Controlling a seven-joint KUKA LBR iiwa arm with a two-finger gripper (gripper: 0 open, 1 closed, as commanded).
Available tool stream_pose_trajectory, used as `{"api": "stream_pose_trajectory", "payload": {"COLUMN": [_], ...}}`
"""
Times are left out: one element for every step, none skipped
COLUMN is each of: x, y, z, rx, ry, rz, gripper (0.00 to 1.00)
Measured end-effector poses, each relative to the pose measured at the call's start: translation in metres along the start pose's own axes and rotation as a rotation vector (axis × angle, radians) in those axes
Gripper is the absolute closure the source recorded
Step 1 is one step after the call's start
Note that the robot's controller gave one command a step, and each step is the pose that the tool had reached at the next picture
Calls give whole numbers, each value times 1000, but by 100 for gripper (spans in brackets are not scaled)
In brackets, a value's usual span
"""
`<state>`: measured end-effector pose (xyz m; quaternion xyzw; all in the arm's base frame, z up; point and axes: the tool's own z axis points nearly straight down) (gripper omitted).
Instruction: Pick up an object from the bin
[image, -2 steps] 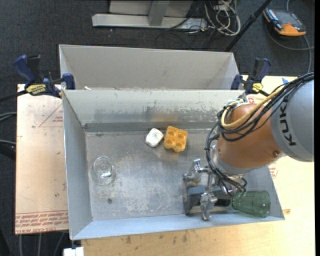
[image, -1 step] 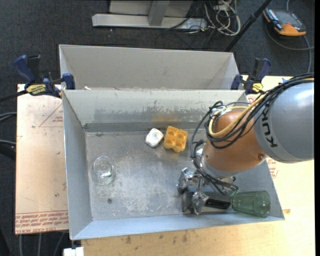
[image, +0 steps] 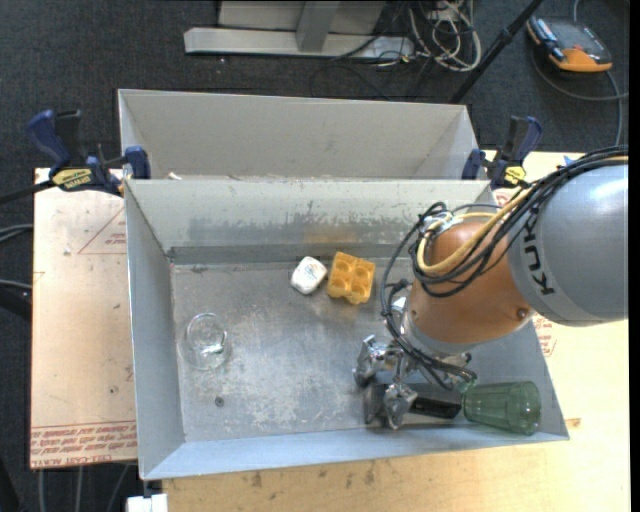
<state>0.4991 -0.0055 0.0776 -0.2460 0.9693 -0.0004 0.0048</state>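
Orange-domed end effector (image: 388, 392) is reaching low into the grey metal bin's (image: 150, 300) front right corner, just beside a green glass (image: 505, 406) lying on its side. How wide it is set cannot be told. The pick is seemingly not yet made, and a yellow holed block (image: 351, 277) and white lump (image: 308, 275) are lying close together, a clear cup (image: 205, 340) well apart.

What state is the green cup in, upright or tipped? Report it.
Tipped. The green cup lies on its side by the bin front wall, beside the gripper.

Grey arm (image: 585, 250), orange cover (image: 465, 295), blk cables (image: 437, 232), metal claw (image: 386, 395)
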Motion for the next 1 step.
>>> {"api": "stream_pose_trajectory", "payload": {"x": [0], "y": [-2], "z": [-126], "rx": [0], "ry": [-5], "rz": [-16], "gripper": [100]}}
